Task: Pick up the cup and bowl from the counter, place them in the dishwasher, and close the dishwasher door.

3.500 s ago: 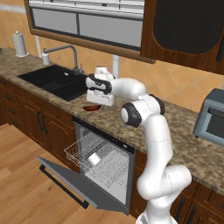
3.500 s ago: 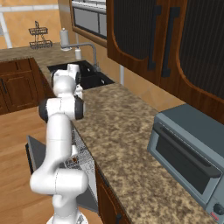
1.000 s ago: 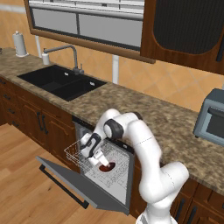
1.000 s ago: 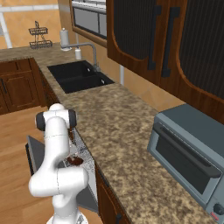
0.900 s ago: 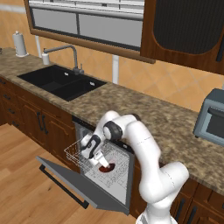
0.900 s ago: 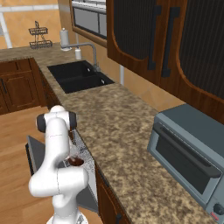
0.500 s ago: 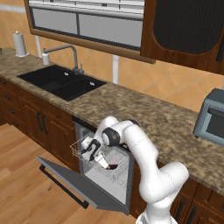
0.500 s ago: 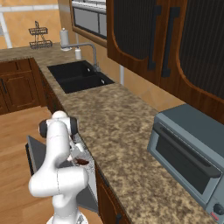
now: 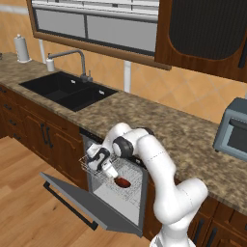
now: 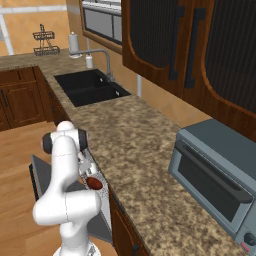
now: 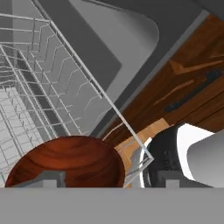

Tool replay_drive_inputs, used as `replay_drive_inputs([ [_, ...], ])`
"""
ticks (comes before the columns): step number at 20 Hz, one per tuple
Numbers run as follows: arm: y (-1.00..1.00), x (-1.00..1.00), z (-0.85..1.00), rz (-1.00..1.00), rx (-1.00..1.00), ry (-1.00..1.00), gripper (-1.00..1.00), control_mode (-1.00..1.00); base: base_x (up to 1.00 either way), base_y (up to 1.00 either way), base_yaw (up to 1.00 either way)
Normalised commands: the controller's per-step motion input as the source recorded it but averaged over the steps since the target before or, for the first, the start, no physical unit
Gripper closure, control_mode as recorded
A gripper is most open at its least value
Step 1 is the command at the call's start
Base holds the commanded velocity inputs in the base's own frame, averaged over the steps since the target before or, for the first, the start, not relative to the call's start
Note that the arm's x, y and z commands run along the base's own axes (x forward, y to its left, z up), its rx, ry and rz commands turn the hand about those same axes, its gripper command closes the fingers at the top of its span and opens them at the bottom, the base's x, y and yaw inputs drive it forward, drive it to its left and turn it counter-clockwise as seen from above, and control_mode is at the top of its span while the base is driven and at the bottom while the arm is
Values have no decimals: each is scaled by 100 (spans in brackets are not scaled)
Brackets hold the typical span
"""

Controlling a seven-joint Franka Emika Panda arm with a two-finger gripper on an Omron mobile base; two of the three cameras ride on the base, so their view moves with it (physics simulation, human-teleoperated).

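a black double sink (image 9: pixel 67 91) with a curved grey faucet (image 9: pixel 72 60) sits well off to the side of the gripper, up the run. dark wood upper cabinets (image 10: pixel 200 55) hang over the counter to the right of it. a grey-blue toaster oven (image 10: pixel 220 175) stands far along the other way. light wooden floor (image 9: pixel 29 212) spreads below.
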Motion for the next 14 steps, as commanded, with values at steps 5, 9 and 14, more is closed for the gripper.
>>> replay_drive_inputs([
  [5, 91, -100, -17, 2, -19, -31, -100, -100, 0, 0, 0],
  [9, 53, -79, -61, 6, -13, -4, -100, -100, 0, 0, 0],
  [14, 46, -26, -97, 4, -9, 0, -100, -100, 0, 0, 0],
])
